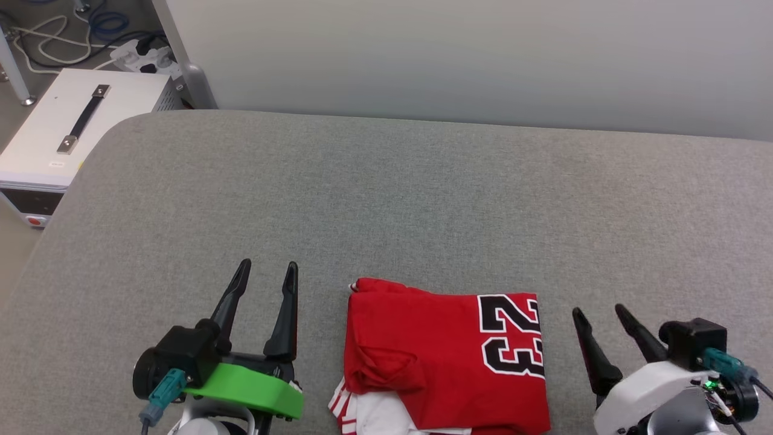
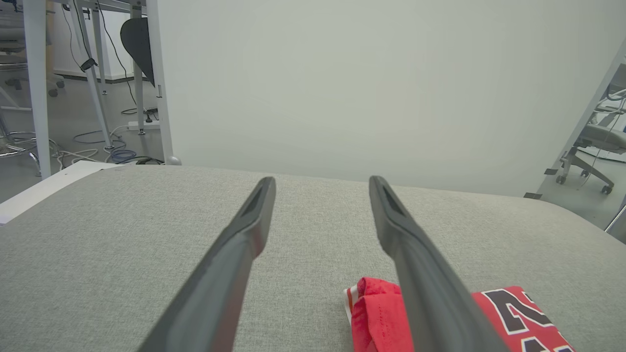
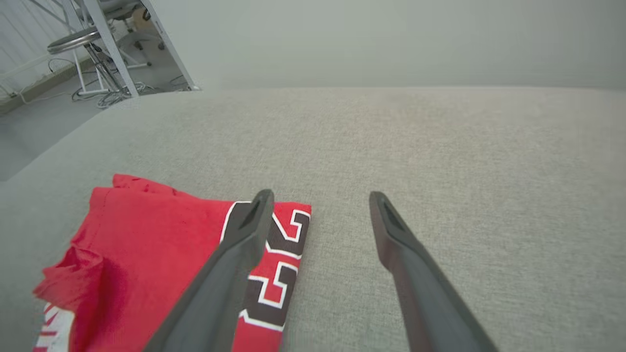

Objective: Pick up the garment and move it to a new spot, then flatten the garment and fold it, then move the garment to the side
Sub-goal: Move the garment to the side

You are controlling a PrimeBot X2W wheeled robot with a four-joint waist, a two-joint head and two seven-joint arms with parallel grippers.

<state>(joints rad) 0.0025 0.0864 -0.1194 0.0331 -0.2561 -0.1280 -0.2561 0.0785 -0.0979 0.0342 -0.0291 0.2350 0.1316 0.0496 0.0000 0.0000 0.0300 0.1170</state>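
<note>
Nearest me, the folded red jersey T-shirt (image 1: 423,356) lies flat at the near edge of the grey woven-fabric surface (image 1: 386,193), soft knit with a black, white-edged "23" and a striped white sleeve peeking out. My left gripper (image 1: 269,264) and right gripper (image 1: 598,309) flank it, tapered dark fingers spread wide, holding nothing. Far left sits a boxy white case (image 1: 66,130) with a black strap handle

The garment's (image 1: 444,356) near edge ran off the frame — its lettering stayed hidden, only "23" showing.
</note>
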